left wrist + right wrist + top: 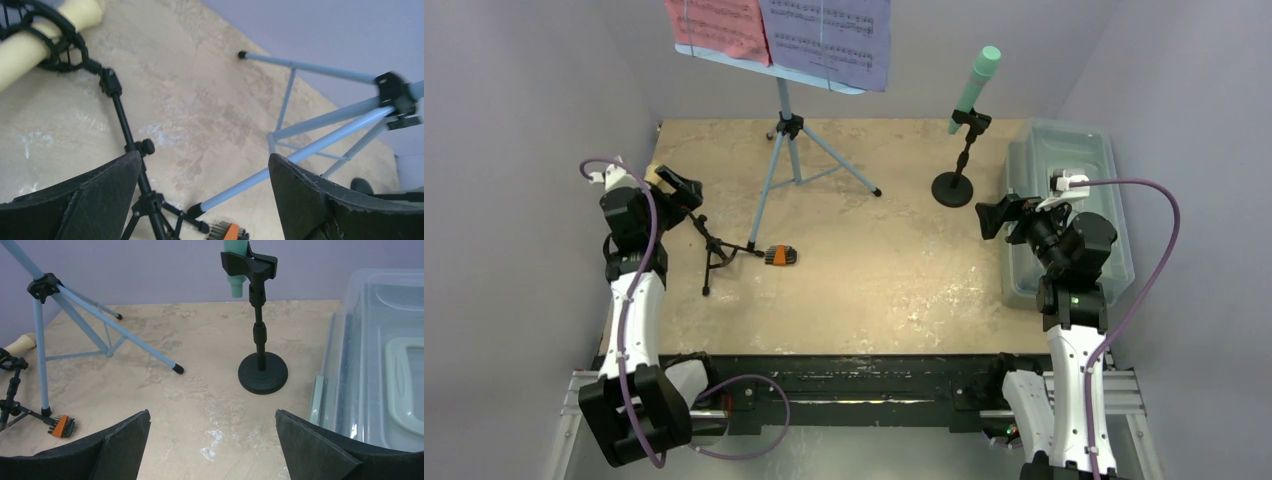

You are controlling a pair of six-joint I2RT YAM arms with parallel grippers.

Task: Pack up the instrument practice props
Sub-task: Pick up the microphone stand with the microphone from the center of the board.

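Note:
A light-blue tripod (784, 150) stands at the back of the table, with red (719, 28) and purple (829, 40) sheet-music pages on its tray. A mint-green microphone (976, 85) is clipped upright in a black round-base stand (954, 188). A yellow microphone (40, 40) sits in the clip of a small black tripod (714, 250) at the left. My left gripper (682, 188) is open and empty just above that tripod; in the left wrist view (204, 157) its jaws stand wide apart. My right gripper (996, 215) is open and empty beside the tub, and is also seen in the right wrist view (212, 412).
A translucent grey plastic tub (1069, 215) sits at the right edge, also in the right wrist view (380, 365). A small orange-and-black object (780, 256) lies by the blue tripod's near foot. Purple walls close in the back and sides.

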